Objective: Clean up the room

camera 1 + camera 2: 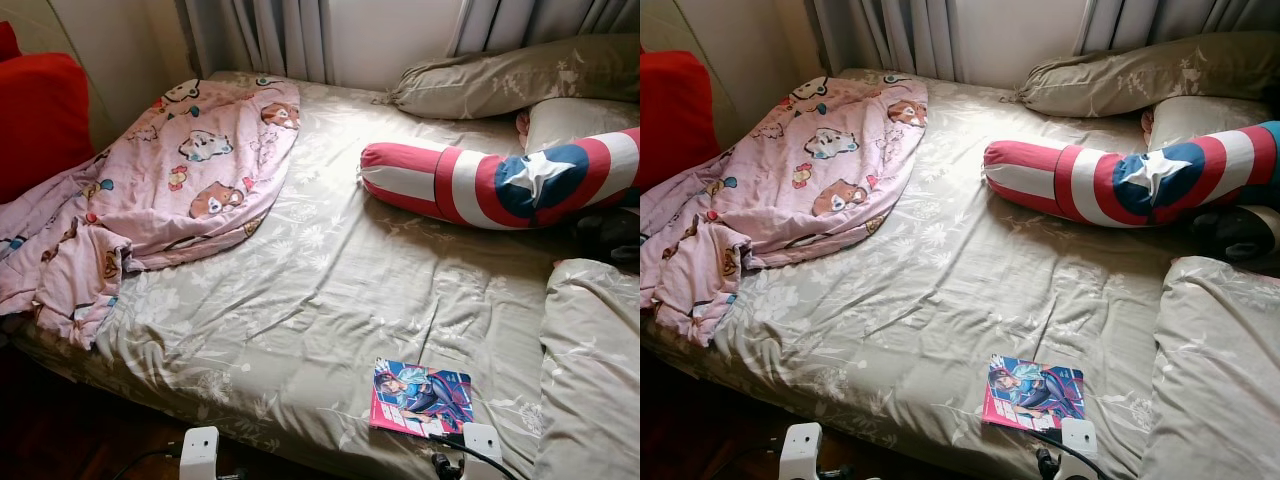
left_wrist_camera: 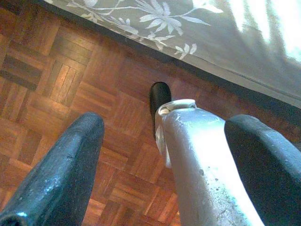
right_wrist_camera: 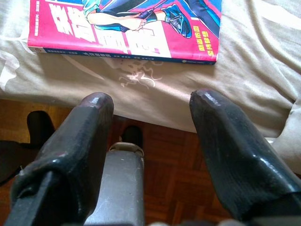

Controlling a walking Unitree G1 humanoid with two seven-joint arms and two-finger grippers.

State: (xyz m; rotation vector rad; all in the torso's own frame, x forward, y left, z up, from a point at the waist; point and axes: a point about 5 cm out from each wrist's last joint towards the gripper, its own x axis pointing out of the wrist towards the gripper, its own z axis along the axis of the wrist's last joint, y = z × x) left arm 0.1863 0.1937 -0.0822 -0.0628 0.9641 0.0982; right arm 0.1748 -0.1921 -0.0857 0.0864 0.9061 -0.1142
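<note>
A pink-covered comic book (image 1: 421, 397) lies flat on the beige floral bedsheet (image 1: 300, 300) near the bed's front edge. In the right wrist view the comic book (image 3: 127, 28) is just beyond my right gripper (image 3: 153, 100), which is open, empty, and held over the mattress edge. My left gripper (image 2: 167, 125) is open and empty, hanging low over the parquet floor (image 2: 56, 70) beside the bed. A crumpled pink cartoon blanket (image 1: 160, 190) spreads over the bed's left side and hangs off its edge. A red, white and blue star bolster (image 1: 500, 180) lies at the right.
Beige pillows (image 1: 520, 75) lie along the head of the bed at the right, and a folded beige duvet (image 1: 595, 370) sits at the front right. A red cushion (image 1: 35, 115) stands at the far left. Curtains (image 1: 270, 35) hang behind. My own silver leg (image 2: 197, 160) shows below.
</note>
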